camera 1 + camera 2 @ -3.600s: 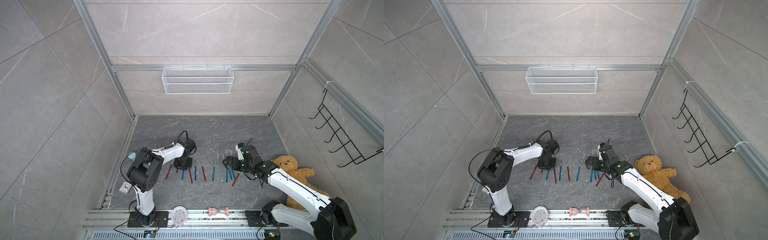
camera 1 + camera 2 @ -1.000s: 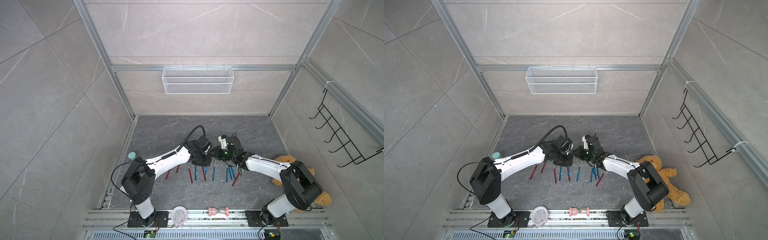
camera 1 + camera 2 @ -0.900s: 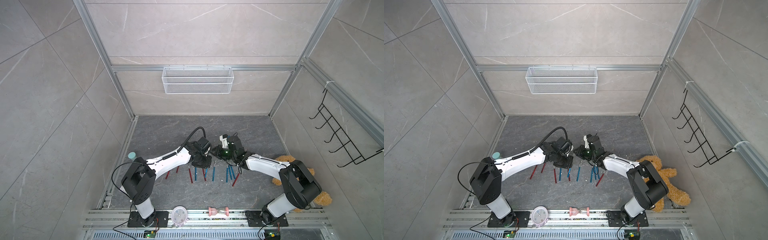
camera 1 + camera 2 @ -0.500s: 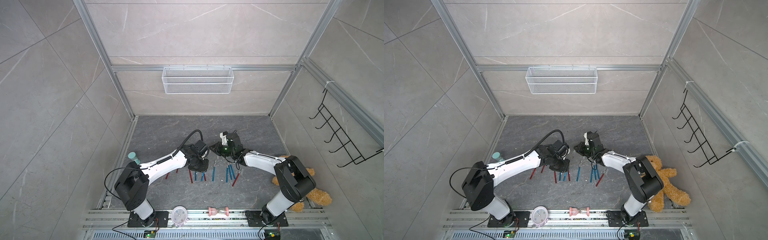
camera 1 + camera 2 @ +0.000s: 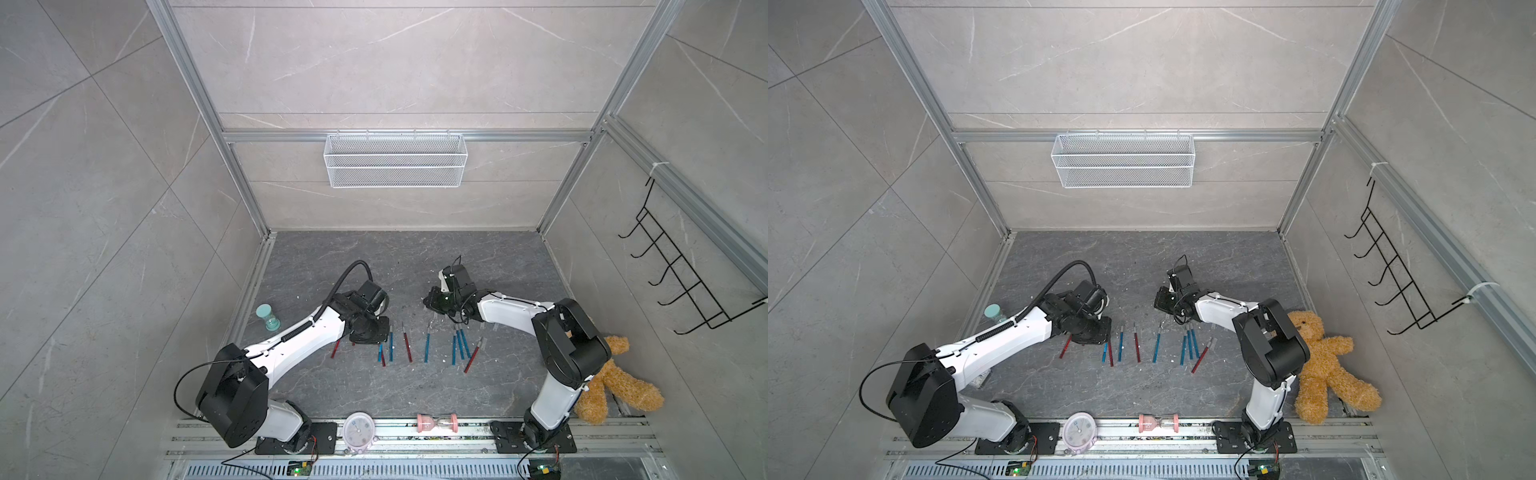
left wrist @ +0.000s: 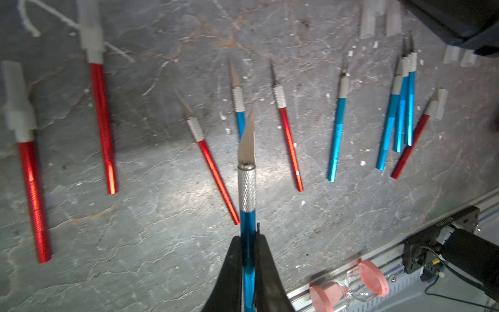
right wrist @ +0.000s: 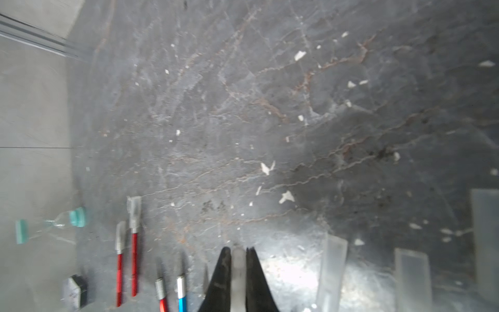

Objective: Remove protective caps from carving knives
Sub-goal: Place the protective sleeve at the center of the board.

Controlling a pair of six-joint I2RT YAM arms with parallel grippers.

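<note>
Left gripper [image 6: 248, 244] clamped on blue knife [image 6: 247, 189], blade bare, raised over row of knives [image 5: 427, 347] lying on floor [image 6: 135, 256] between arms. Right gripper [image 7: 238, 251] pinching clear cap [image 7: 238, 270], apart from blue knife; loose caps [image 7: 330, 272] on floor nearby. Two red knives [image 6: 101, 121] capped.

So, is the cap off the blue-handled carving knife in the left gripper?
Off: the blue-handled carving knife shows a bare silver blade.
</note>
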